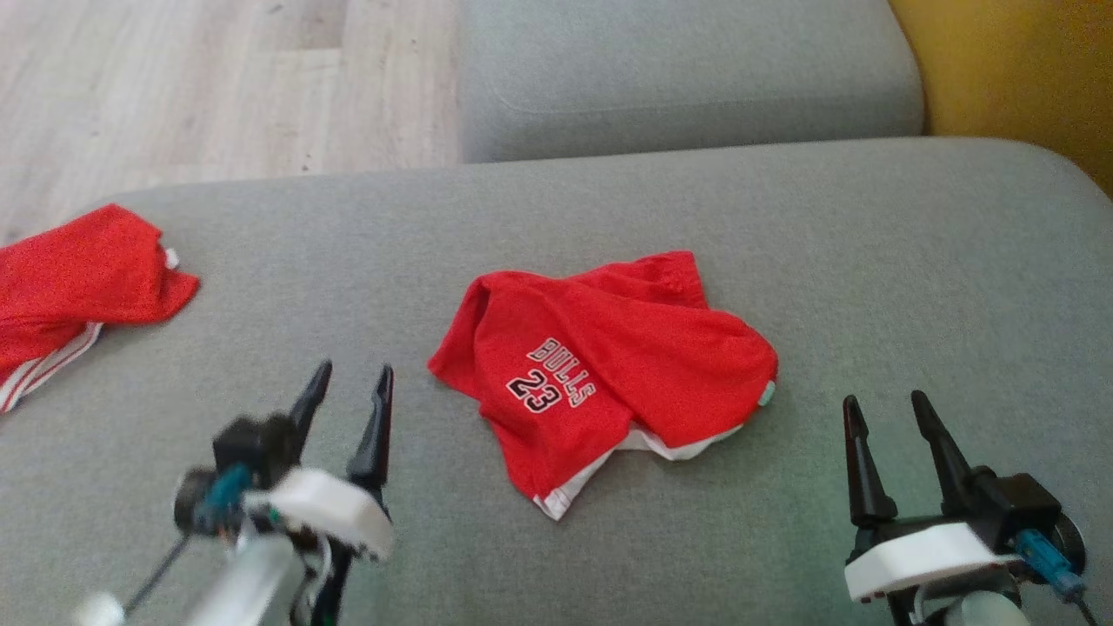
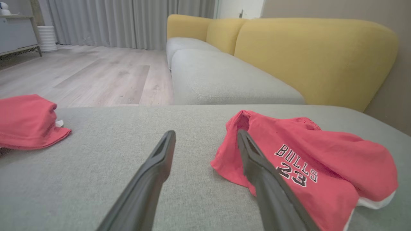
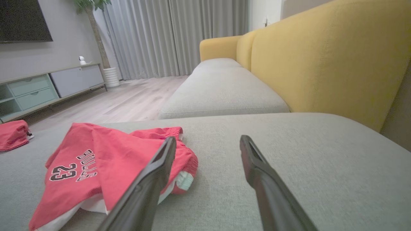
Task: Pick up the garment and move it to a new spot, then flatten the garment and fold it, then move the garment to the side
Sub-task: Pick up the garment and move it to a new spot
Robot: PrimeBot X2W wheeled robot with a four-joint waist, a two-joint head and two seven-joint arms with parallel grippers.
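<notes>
Head view: garment (image 1: 626, 365) lies right of left tool (image 1: 356, 369).

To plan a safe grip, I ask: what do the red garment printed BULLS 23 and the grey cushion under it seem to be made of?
Red garment: thin, soft fabric, probably a synthetic knit, matte; it lies in loose folds, with white trim. Grey cushion: woven upholstery cloth, matte, fine grain visible; rounded edges suggest padding.

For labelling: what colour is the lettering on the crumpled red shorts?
Black with white outlines; the lettering shows best in left wrist view.
</notes>
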